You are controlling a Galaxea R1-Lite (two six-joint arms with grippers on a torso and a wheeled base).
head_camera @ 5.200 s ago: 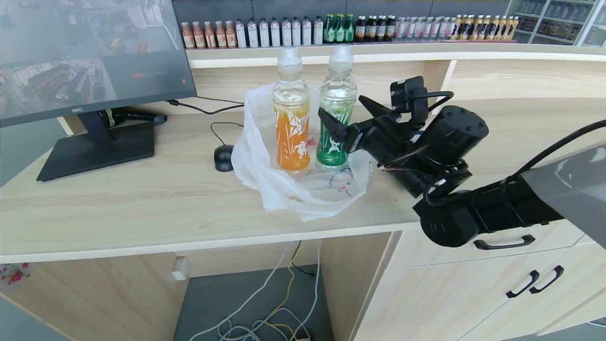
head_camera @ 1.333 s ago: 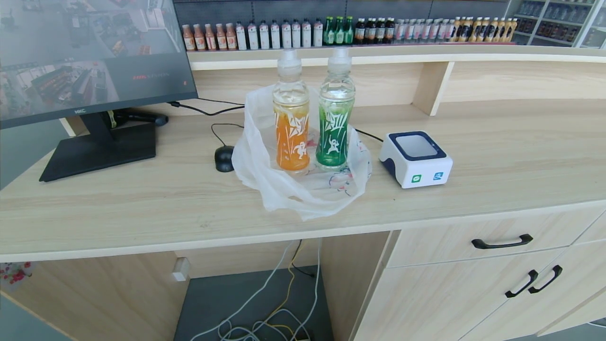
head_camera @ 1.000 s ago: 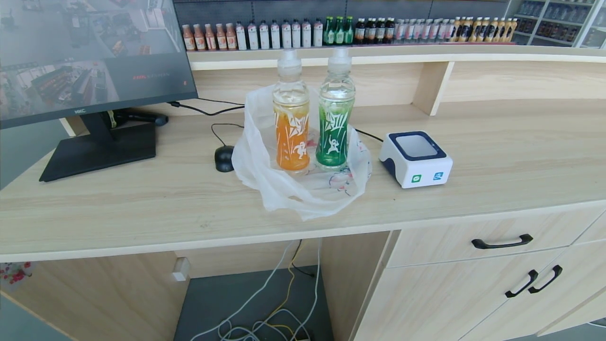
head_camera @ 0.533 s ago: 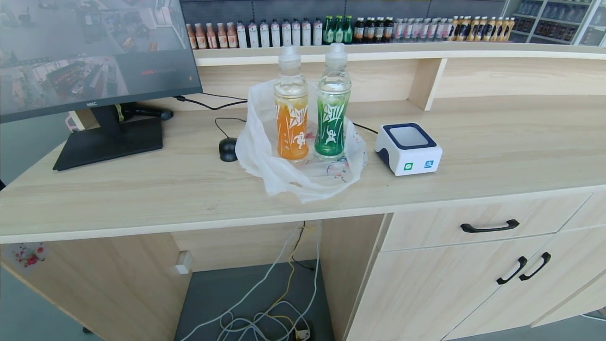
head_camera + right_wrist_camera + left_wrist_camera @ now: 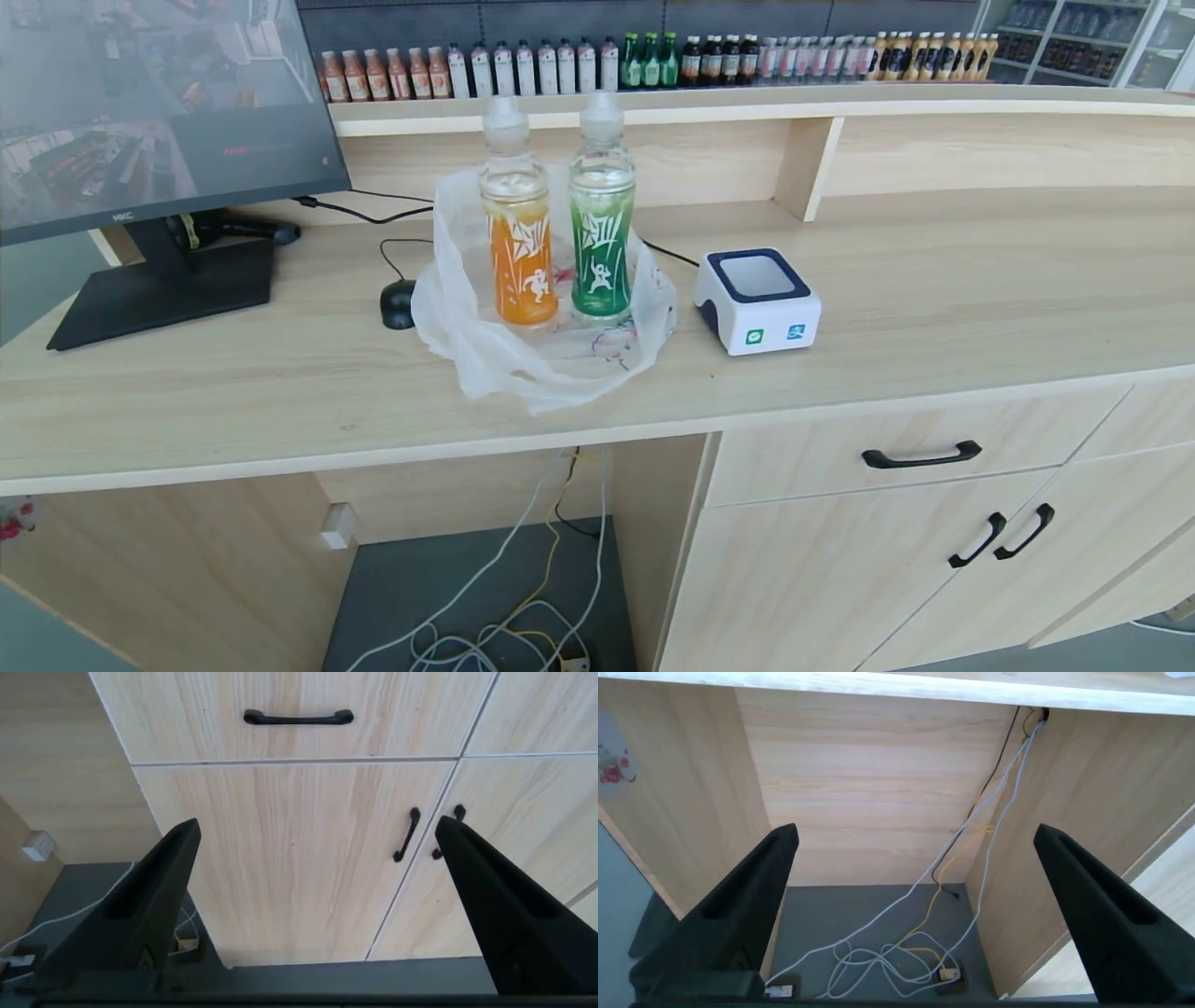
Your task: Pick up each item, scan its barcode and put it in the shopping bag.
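Withdrawn from the green bottle [image 5: 600, 247], the right gripper [image 5: 318, 826] hangs jaws apart before the cabinet doors [image 5: 280, 840], the left gripper [image 5: 915, 835] likewise above floor cables [image 5: 906, 952], while orange bottle [image 5: 520, 252] and green bottle stand upright in the shopping bag [image 5: 495, 359], left of the scanner [image 5: 758, 301].
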